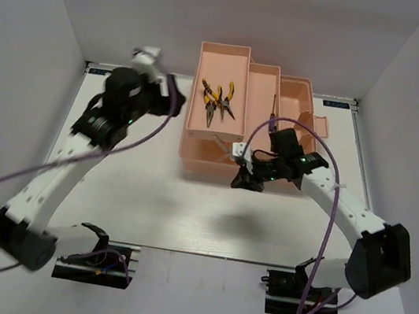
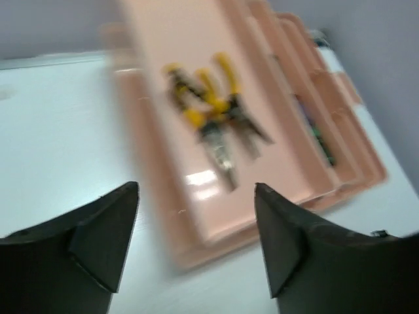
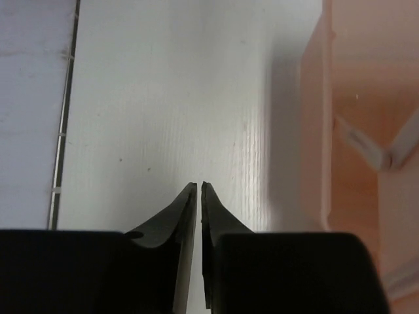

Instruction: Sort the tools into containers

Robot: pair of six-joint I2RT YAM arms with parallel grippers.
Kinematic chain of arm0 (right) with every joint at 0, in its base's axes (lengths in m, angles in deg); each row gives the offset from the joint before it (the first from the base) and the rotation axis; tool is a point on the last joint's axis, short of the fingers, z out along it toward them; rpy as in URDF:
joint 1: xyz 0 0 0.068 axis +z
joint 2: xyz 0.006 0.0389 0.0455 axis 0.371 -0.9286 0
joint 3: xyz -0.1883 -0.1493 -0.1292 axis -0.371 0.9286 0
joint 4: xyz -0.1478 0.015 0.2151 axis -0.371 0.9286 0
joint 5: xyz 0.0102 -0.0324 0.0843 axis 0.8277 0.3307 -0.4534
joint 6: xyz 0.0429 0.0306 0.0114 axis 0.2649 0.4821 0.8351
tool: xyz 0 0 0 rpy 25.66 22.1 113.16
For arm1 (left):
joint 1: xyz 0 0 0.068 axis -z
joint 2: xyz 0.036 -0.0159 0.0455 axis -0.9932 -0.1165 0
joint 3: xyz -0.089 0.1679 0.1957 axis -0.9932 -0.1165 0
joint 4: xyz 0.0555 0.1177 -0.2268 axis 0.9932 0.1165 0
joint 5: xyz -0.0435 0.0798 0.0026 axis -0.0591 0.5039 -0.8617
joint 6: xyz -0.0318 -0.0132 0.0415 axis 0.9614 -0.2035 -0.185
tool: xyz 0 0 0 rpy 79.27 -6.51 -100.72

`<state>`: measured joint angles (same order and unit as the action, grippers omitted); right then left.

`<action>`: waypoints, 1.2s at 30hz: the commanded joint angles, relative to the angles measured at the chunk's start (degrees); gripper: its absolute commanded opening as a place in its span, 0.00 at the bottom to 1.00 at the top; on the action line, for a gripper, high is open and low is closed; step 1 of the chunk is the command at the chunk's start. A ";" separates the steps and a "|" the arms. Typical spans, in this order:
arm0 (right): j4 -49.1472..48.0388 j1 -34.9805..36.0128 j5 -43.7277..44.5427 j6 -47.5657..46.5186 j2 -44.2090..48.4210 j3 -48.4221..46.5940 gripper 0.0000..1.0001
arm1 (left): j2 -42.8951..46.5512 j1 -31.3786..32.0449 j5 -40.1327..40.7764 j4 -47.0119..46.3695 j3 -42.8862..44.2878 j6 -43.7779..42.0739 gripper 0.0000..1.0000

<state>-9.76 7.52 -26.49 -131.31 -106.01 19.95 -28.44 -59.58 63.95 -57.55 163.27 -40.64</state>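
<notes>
Toolbox (image 2: 163,59) is showing smooth, faintly glossy salmon-pink plastic. Yellow-handled pliers (image 2: 203,124) are pairing yellow grips with dull grey metal jaws. Table (image 3: 196,98) is presenting a white, matt, finely grained surface. Right gripper (image 3: 200,186) is showing matt black plastic.

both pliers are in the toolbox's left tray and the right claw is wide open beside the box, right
No: the right claw is shut, fingertips almost touching with nothing between them, as the right wrist view shows. The pliers do lie in the left tray, the claw beside the toolbox.
</notes>
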 commanded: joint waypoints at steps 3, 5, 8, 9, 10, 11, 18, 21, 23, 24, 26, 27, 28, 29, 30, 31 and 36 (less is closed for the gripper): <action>-9.33 10.31 10.27 -0.74 -4.85 -4.91 0.21 | 24.59 -0.61 28.82 5.33 -23.89 12.61 0.91; -14.74 12.44 19.27 2.14 -7.92 -5.96 0.39 | 30.20 -0.61 29.89 7.09 -31.72 19.99 0.92; -16.19 16.57 27.22 3.13 -12.40 -8.41 0.45 | 34.18 -0.61 27.88 7.28 -40.93 27.80 0.92; -18.20 17.36 28.47 3.04 -13.63 -8.86 0.46 | 36.11 -0.61 25.09 5.80 -43.06 29.40 0.92; -18.83 18.68 31.09 3.39 -14.34 -9.74 0.46 | 36.73 -0.61 23.84 5.08 -46.74 30.72 0.92; -19.79 19.73 33.29 3.65 -15.57 -10.27 0.46 | 37.26 -0.61 21.83 4.47 -48.17 32.39 0.92; -24.80 21.85 41.39 4.45 -17.95 -12.47 0.46 | 41.22 -0.61 19.61 4.02 -55.12 34.42 0.92; -23.85 22.47 40.79 4.19 -18.74 -13.34 0.46 | 43.85 -0.61 19.08 4.55 -57.49 35.92 0.92; -23.40 22.82 40.52 4.01 -19.09 -13.96 0.46 | 45.00 -0.61 18.47 3.15 -59.07 36.62 0.92; -22.45 22.99 39.74 3.84 -19.18 -14.75 0.46 | 45.52 -0.61 17.77 3.14 -60.47 37.32 0.92; -21.73 23.17 39.47 3.83 -19.62 -15.98 0.46 | 45.53 -0.61 17.06 1.74 -61.63 37.94 0.92; -21.47 23.17 39.29 3.83 -20.58 -16.51 0.46 | 45.53 -0.61 16.28 1.74 -62.33 37.94 0.92; -20.60 23.17 39.38 3.66 -20.94 -17.91 0.46 | 45.01 -0.61 15.48 0.95 -62.33 37.94 0.92; -20.68 23.00 39.29 3.14 -21.46 -18.09 0.48 | 45.00 -0.61 15.48 0.34 -62.86 38.55 0.92; -20.77 23.00 39.38 2.61 -22.16 -18.27 0.48 | 45.00 -0.61 14.87 0.33 -62.86 38.56 0.92; -20.85 23.00 39.81 2.25 -23.21 -17.84 0.50 | 45.00 -0.61 14.86 -0.19 -62.86 38.56 0.92; -21.91 23.00 40.78 1.11 -26.83 -16.60 0.52 | 44.31 -0.61 14.25 -1.51 -63.39 38.56 0.92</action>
<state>-31.18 30.36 13.27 -128.62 -131.38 3.61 16.28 -60.24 79.38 -56.55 100.17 -2.67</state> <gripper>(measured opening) 0.516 0.919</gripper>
